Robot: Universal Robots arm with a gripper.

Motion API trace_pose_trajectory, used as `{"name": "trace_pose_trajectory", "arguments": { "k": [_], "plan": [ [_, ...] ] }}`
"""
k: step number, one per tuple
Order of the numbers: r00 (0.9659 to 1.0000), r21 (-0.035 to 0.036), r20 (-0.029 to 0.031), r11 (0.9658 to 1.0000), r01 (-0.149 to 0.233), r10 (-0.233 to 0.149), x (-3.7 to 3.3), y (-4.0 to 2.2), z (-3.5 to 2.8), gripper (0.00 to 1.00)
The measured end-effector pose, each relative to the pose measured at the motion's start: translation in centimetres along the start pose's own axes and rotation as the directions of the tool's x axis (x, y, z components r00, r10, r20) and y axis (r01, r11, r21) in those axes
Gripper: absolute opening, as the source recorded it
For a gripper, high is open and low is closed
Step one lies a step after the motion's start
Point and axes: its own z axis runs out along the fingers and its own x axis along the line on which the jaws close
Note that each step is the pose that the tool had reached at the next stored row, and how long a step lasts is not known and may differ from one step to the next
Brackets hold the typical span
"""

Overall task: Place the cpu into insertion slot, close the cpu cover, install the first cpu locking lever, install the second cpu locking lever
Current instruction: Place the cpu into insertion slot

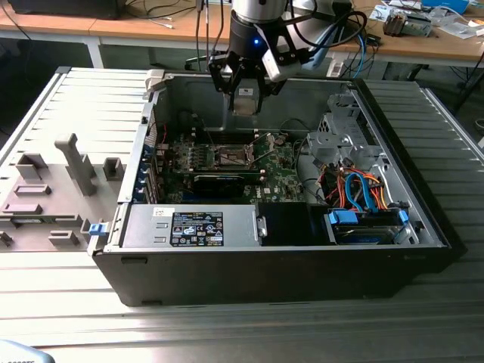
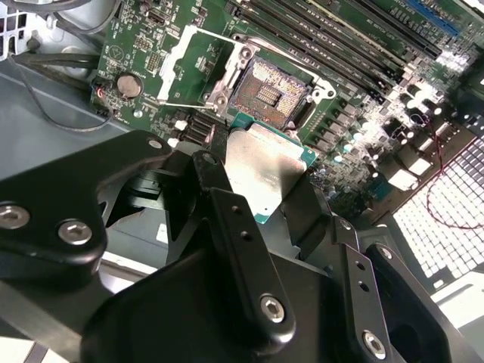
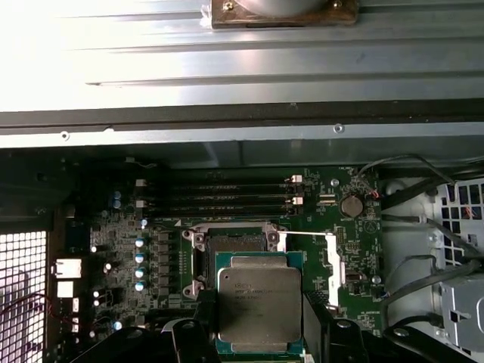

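Note:
My gripper (image 1: 246, 97) hangs over the open computer case, shut on the cpu (image 1: 246, 101), a flat square chip with a dull silver top. In both wrist views the black fingers (image 2: 227, 219) clamp the cpu (image 2: 268, 170) by two opposite edges. It hovers just beside and above the insertion slot (image 2: 268, 92), a dark square socket with a silvery rim on the green board. The slot (image 3: 231, 242) lies bare, nothing in it. The cpu cover (image 2: 193, 64), a thin silvery frame, is swung open to one side of the slot, and it stands beside the slot (image 3: 330, 265) in the first wrist view.
A long black card (image 1: 219, 181) lies across the board in front of the slot (image 1: 231, 157). Long memory slots (image 2: 340, 38) run beside the socket. The case walls, a power supply (image 1: 193, 225) and a drive cage with orange and blue cables (image 1: 355, 189) hem the board in. Grey fixtures (image 1: 68, 174) stand at the exterior view's left.

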Motion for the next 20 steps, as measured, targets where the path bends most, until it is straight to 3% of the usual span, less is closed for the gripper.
{"name": "trace_pose_trajectory", "arguments": {
  "k": [20],
  "plan": [
    [1.0, 0.0, 0.0, 1.0, 0.0, 0.0, -0.02, -0.06, 0.69, 0.54]
  ]
}}
